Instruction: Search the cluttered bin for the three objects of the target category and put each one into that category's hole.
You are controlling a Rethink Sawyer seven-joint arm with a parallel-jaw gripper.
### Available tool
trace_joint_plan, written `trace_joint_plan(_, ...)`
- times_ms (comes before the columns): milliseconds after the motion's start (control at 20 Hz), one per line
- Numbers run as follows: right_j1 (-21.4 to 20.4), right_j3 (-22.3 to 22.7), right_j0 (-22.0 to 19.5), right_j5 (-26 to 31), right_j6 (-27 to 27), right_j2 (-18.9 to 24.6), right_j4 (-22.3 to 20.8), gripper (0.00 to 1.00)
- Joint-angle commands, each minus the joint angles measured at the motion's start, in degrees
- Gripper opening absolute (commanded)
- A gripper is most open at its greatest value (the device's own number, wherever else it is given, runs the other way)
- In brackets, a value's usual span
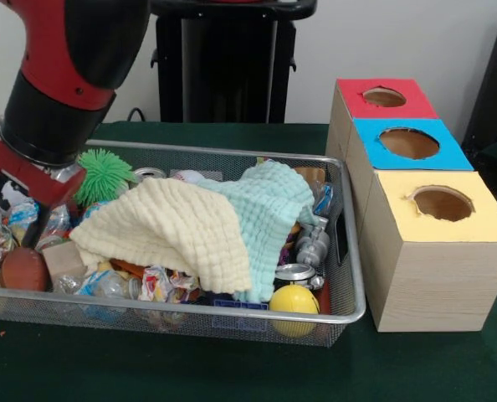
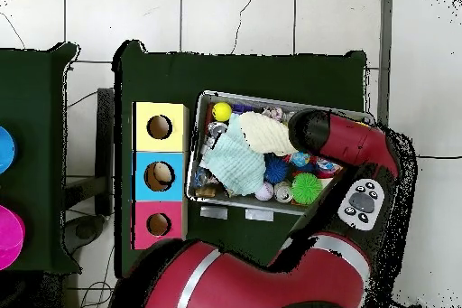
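- Green cloth covers the surface [image 1: 148,368], and a wire mesh bin [image 1: 190,322] sits on it just beside a row of three boxes.
- Nearest in the bin, a yellow ball [image 1: 293,299] rests against the front mesh, with a silver can [image 1: 294,273] just behind it and crinkled wrappers [image 1: 161,283] to its left.
- Across the middle, a cream cloth [image 1: 161,230] overlaps a pale mint cloth [image 1: 269,205]; both are quilted and hide much of the clutter.
- At the bin's left end the tool [image 1: 18,213] reaches down among the items; it is spread open.
- Behind it sits a spiky green ball [image 1: 105,174].
- Beside the bin, the yellow-topped box [image 1: 445,205] is nearest, then the blue-topped box [image 1: 409,144], then the red-topped box [image 1: 384,98], each with a round hole.
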Motion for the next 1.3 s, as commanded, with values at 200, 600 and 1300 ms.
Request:
trace_joint_plan(200,3.6,8.4,-0.9,-0.8,12.2,10.0,3.3,1.00)
trace_joint_plan(600,7.9,6.8,-2.4,-2.7,12.8,12.8,6.2,1.00)
trace_joint_plan(1300,8.2,11.2,-13.5,-11.0,3.0,29.3,5.4,1.00)
